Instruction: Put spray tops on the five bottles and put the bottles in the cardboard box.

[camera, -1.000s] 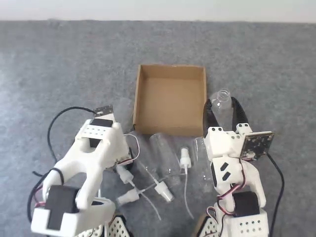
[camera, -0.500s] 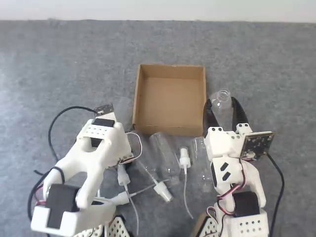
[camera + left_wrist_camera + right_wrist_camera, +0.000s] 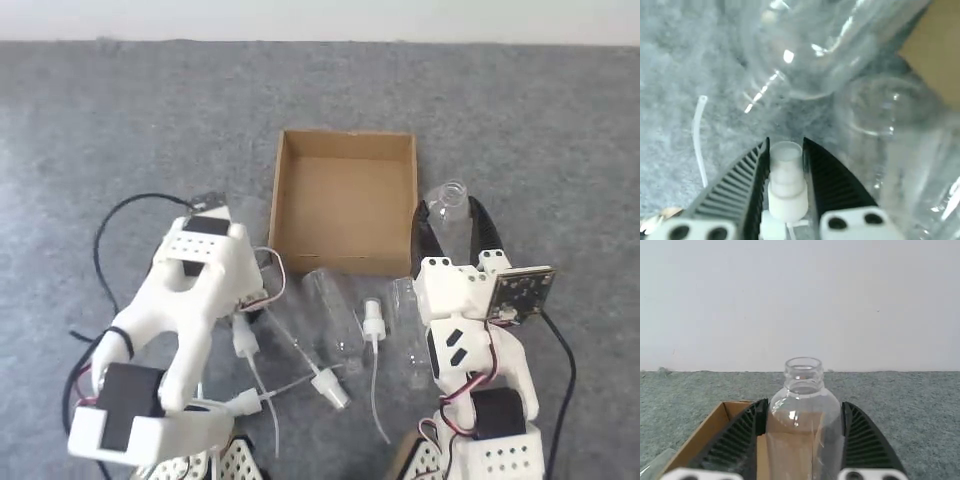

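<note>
The left gripper (image 3: 785, 146) has its fingers closed narrowly on a white spray top (image 3: 786, 177), low over the table (image 3: 120, 120) next to a lying bottle (image 3: 333, 310) toward the near edge. The right gripper (image 3: 803, 406) grips an uncapped bottle (image 3: 802, 390) upright between its fingers. This bottle is just beside the wall of the cardboard box (image 3: 343, 262) that faces the table's right edge. A loose spray top (image 3: 373, 322) lies between the arms.

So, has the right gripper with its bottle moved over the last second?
No. The right gripper holds the bottle at the same spot beside the right wall of the cardboard box.
</note>
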